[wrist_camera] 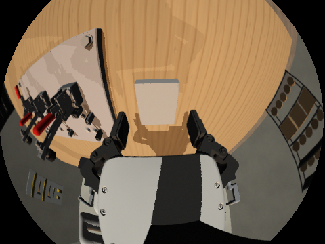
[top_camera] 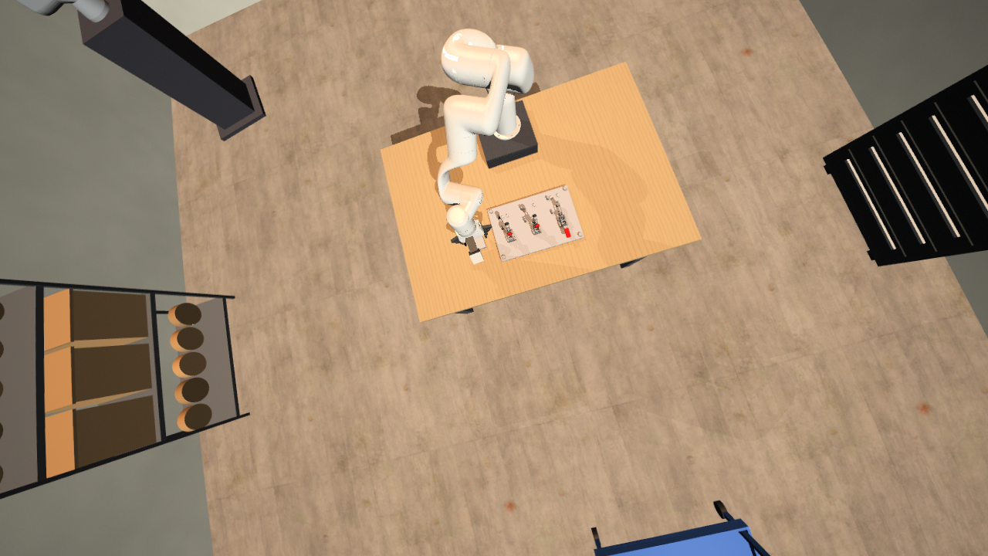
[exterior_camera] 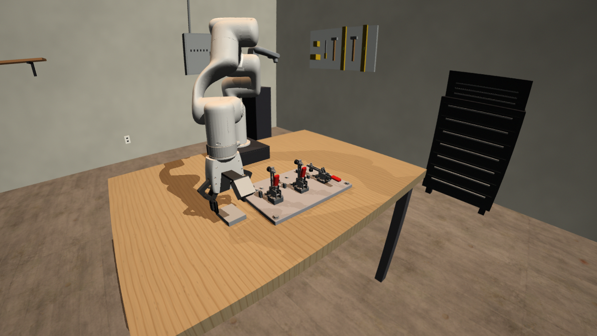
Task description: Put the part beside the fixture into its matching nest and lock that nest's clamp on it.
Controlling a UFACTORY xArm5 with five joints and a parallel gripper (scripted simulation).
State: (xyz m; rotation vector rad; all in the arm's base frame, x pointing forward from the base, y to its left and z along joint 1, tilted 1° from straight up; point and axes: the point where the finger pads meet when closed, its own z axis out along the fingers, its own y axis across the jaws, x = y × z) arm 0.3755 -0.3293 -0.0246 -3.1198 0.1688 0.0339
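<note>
The part is a flat grey plate lying on the table just left of the fixture plate; it also shows in the wrist view and in the overhead view. My gripper is open and empty, low over the end of the part toward my base, its fingers standing either side of it. The fixture carries three clamps with red handles: two stand upright, and the far one lies down flat.
The arm's dark base block stands behind the fixture. A black drawer cabinet stands off the table to the right, and a shelf unit stands on the floor to the left.
</note>
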